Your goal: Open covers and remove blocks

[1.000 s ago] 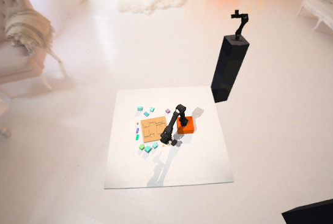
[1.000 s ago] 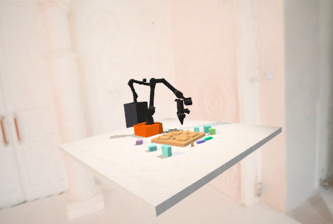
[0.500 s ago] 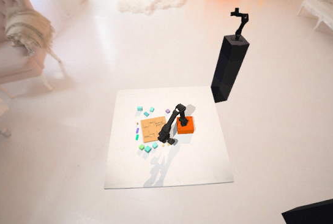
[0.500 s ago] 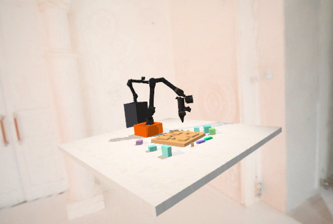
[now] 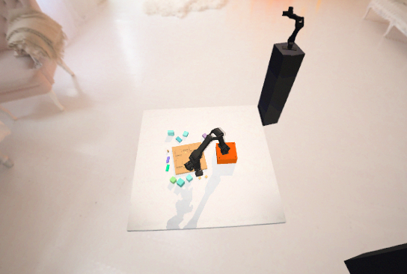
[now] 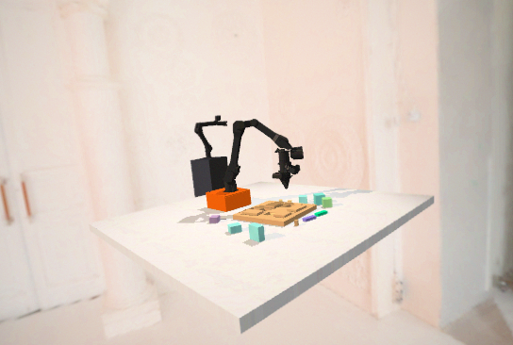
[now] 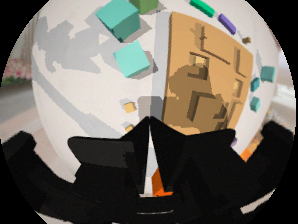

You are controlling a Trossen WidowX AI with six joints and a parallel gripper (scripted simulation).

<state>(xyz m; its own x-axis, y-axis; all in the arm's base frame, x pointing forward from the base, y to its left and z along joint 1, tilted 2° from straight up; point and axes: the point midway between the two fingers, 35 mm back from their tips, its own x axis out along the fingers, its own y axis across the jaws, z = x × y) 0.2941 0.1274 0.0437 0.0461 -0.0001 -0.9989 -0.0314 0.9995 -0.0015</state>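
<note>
The tan puzzle board (image 5: 179,171) (image 6: 264,218) (image 7: 180,35) lies flat, with raised covers and dark grooves; the gripper's shadow hides part, and I cannot tell each cover's position. My gripper (image 6: 286,187) (image 7: 149,119) is shut and empty, above the board's edge. Two small tan blocks (image 7: 129,106) (image 5: 200,178) lie beside the board. Near them are a teal block (image 5: 189,178) (image 7: 132,59), a larger teal block (image 5: 180,183) (image 7: 119,19) and a lime block (image 5: 173,180) (image 6: 327,203). A green bar (image 5: 167,168) (image 6: 321,213), violet bar (image 5: 167,159) (image 6: 309,218) and brown piece (image 5: 167,151) (image 6: 296,222) lie along another side.
Three teal blocks, one of them a tall block (image 6: 256,232), and a mauve block (image 5: 204,135) (image 6: 214,219) lie on the board's far side in the top view. The orange base (image 5: 228,159) (image 6: 227,202) stands beside the board. A second arm stands on a black pillar (image 5: 278,82) off the table.
</note>
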